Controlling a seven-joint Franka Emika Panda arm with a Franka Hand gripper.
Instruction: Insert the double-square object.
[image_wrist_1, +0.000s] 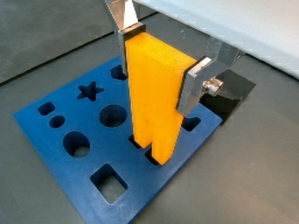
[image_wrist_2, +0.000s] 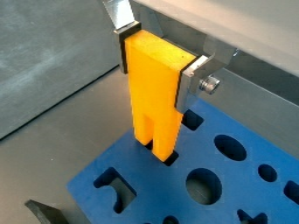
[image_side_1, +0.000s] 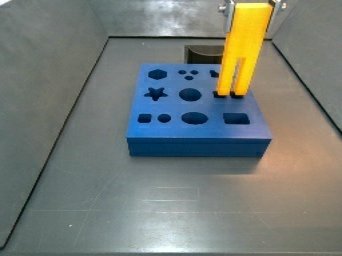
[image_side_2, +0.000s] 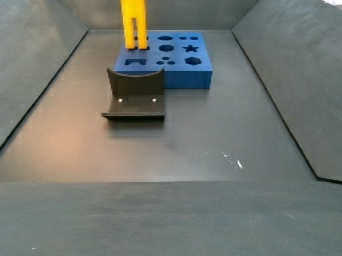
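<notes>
The yellow double-square object (image_wrist_1: 155, 96) stands upright with its two legs pointing down. My gripper (image_wrist_1: 163, 59) is shut on its top end, one silver finger (image_wrist_1: 194, 83) on each side, as in the other wrist view (image_wrist_2: 160, 59). The leg tips come close to two square holes at the edge of the blue block (image_wrist_1: 65, 122) and are held just above them. Both side views show the yellow piece (image_side_1: 242, 50) (image_side_2: 134, 22) upright over the block (image_side_1: 198, 143) (image_side_2: 190, 72). The gripper (image_side_1: 250, 5) shows at the frame's edge in a side view.
The blue block has several other shaped holes, among them a star (image_wrist_1: 89, 90) and rounds (image_wrist_2: 204, 185). The dark fixture (image_side_2: 134, 95) stands on the floor against the block's side, near the yellow piece; it also shows behind the block (image_side_1: 203, 52). Grey walls enclose the floor.
</notes>
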